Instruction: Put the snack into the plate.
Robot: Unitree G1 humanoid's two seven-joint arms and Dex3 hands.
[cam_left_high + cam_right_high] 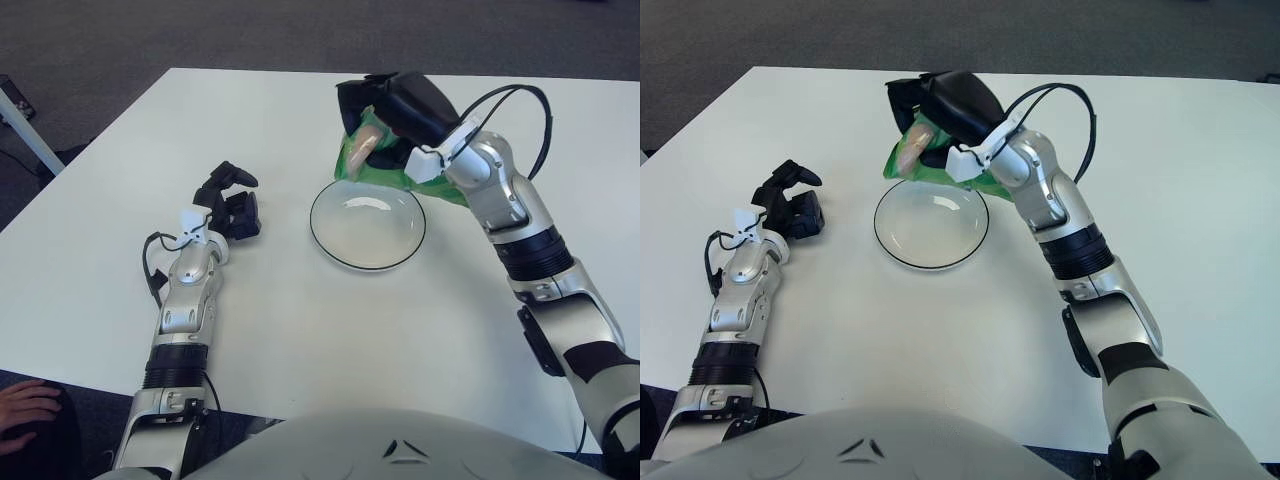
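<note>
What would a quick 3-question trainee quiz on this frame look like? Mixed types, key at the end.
1. True or false: the snack bag already lies flat inside the plate.
2. Which hand grasps the snack bag? A) left hand B) right hand C) neither
3. Fill in: the left hand shows to the ____ of the plate, holding nothing.

Key
1. False: the bag is held up at the plate's far rim, in the right hand.
2. B
3. left
</note>
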